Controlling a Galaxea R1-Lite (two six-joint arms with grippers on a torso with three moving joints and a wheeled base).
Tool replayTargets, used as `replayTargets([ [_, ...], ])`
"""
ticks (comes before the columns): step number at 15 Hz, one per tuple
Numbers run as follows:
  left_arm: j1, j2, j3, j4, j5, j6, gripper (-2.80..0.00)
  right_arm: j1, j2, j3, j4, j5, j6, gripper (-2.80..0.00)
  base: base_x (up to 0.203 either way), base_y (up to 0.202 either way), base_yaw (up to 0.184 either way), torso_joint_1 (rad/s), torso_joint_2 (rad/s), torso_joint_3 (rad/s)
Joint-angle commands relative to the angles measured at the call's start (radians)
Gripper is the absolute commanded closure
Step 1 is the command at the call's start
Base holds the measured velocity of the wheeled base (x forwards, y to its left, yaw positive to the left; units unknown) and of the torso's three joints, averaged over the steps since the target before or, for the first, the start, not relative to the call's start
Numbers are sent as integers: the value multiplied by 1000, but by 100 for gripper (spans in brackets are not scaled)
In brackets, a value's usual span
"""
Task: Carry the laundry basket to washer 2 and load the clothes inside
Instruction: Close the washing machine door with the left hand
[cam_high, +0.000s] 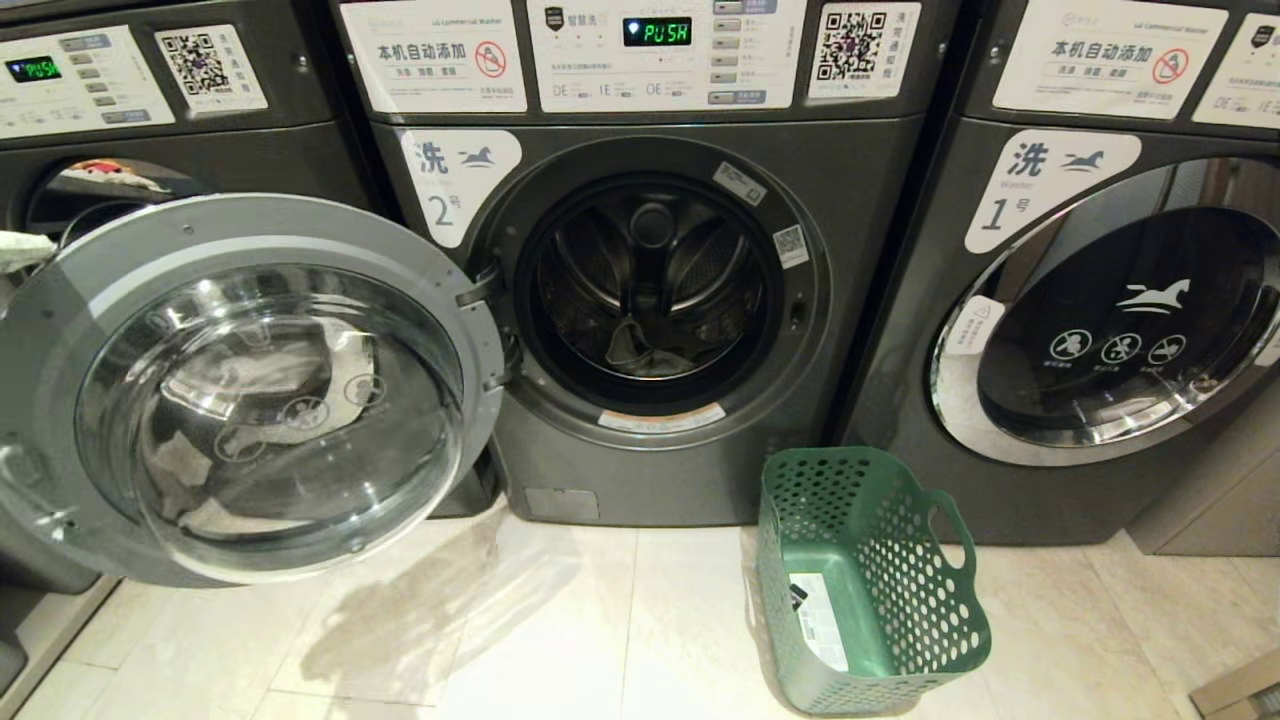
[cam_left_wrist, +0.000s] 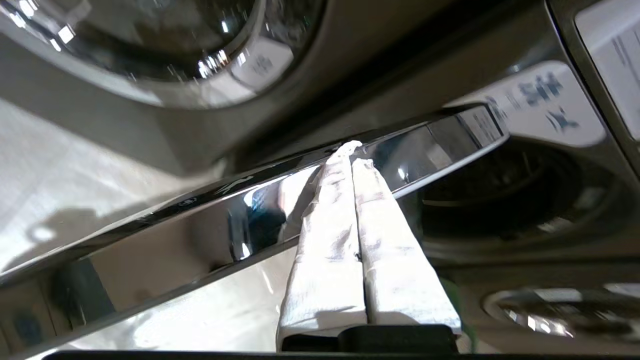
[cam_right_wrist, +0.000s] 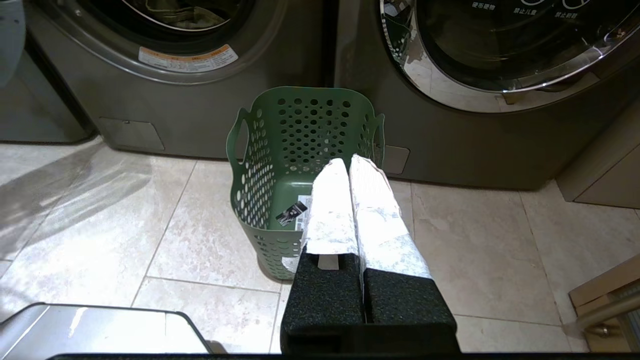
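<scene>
Loading done, door left to close
The laundry basket (cam_high: 870, 580) sits empty; the clothes (cam_high: 645, 355) lie inside washer 2 (cam_high: 650, 300) (door open). Left gripper (cam_left_wrist: 352, 150), closed and empty, touches the door's rim.

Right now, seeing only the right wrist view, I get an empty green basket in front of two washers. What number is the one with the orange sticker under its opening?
Observer: The head view shows a label reading 2, so it is washer 2.
Operator: Is its door open?
Observer: Yes, the door stands wide open, to the robot's left.
Operator: Where is the left gripper?
Observer: The left gripper, jaws shut, has its tips at that door's chrome rim.
</scene>
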Motion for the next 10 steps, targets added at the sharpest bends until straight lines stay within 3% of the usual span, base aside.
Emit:
replayTargets([
  [1,2,-57,0,105,-15,-2,0,0,-1,0,-1,1,7,0,0,0,0,0,0,0],
  [7,-46,-176,0,380,-23,-5,0,0,-1,0,-1,-1,10,0,0,0,0,0,0,0],
  [10,-94,-264,0,426,-23,-24,0,0,-1,0,-1,-1,9,0,0,0,0,0,0,0],
])
